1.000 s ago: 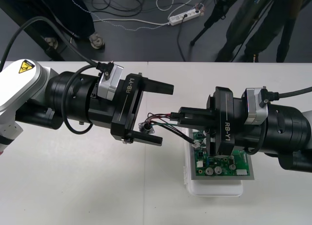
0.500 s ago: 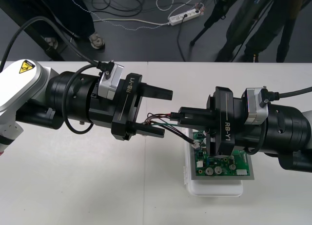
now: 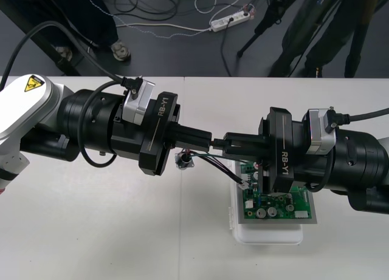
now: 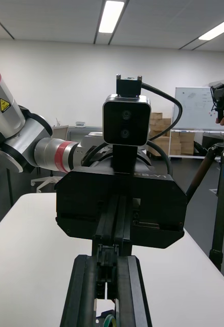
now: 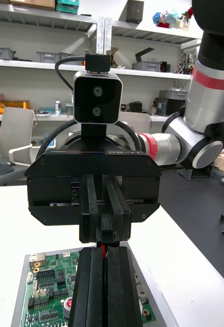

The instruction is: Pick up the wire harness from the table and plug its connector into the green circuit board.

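My two grippers meet tip to tip above the table, just left of the green circuit board on its white base. The left gripper is shut on the harness wires right at the right gripper's tips. The right gripper is shut on a small black connector. The round metal socket hangs below the left fingers. The plug dangles at the board's left edge, not seated. In the left wrist view a red wire shows between my left fingers and the right gripper.
The board lies below and beside the joined grippers in the left wrist view. The left gripper with its camera faces the right wrist view head-on. Bare table lies in front of and left of the board.
The left gripper's fingers have closed from wide open onto the wires. The socket now hangs free below them. The right arm has not moved.
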You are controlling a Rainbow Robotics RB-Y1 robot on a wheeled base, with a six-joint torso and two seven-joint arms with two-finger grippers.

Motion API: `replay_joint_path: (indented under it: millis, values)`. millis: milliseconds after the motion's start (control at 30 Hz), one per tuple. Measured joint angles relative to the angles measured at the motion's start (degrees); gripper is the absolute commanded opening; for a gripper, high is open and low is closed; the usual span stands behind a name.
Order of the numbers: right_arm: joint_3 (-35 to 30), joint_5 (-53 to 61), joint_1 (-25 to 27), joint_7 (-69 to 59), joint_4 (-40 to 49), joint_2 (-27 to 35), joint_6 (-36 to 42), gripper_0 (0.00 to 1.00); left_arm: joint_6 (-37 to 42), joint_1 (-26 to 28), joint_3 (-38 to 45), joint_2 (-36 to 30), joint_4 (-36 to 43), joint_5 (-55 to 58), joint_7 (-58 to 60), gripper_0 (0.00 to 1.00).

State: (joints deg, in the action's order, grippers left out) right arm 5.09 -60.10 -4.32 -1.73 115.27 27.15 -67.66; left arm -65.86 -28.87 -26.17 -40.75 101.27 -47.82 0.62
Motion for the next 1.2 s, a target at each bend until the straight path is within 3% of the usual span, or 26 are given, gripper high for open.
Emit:
replay_joint_path:
  millis: [467, 567, 633, 667, 733, 767, 1200]
  values:
    - [0.0, 0.0, 0.0, 0.0, 0.0, 0.0, 0.0, 0.01, 0.0, 0.0, 0.0, 0.0, 0.0, 0.1, 0.0, 0.00]
    - [0.0, 0.1, 0.0, 0.0, 0.0, 0.0, -0.1, 0.19, 0.0, 0.0, 0.0, 0.0, 0.0, 0.2, 0.0, 0.00]
    - [0.0, 0.4, 0.0, 0.0, 0.0, 0.0, -0.3, 0.47, 0.1, 0.0, 0.0, 0.0, 0.0, 0.3, 0.0, 0.00]
    - [0.0, 0.7, 0.0, 0.0, 0.0, 0.0, -0.6, 0.70, 0.1, 0.0, 0.0, 0.0, 0.0, 0.3, 0.0, 0.00]
    - [0.0, 1.6, 0.0, 0.0, 0.0, 0.0, -0.8, 0.96, 0.1, 0.0, 0.0, 0.0, 0.0, 0.4, 0.0, 0.00]
    - [0.0, 1.8, 0.0, 0.0, 0.0, 0.0, -0.8, 1.00, 0.1, 0.0, 0.0, 0.0, 0.0, 0.4, 0.0, 0.00]
    - [0.0, 1.9, 0.0, 0.0, 0.0, 0.0, -0.8, 1.00, 0.1, 0.0, 0.0, 0.0, -0.2, 0.9, 0.0, 0.00]
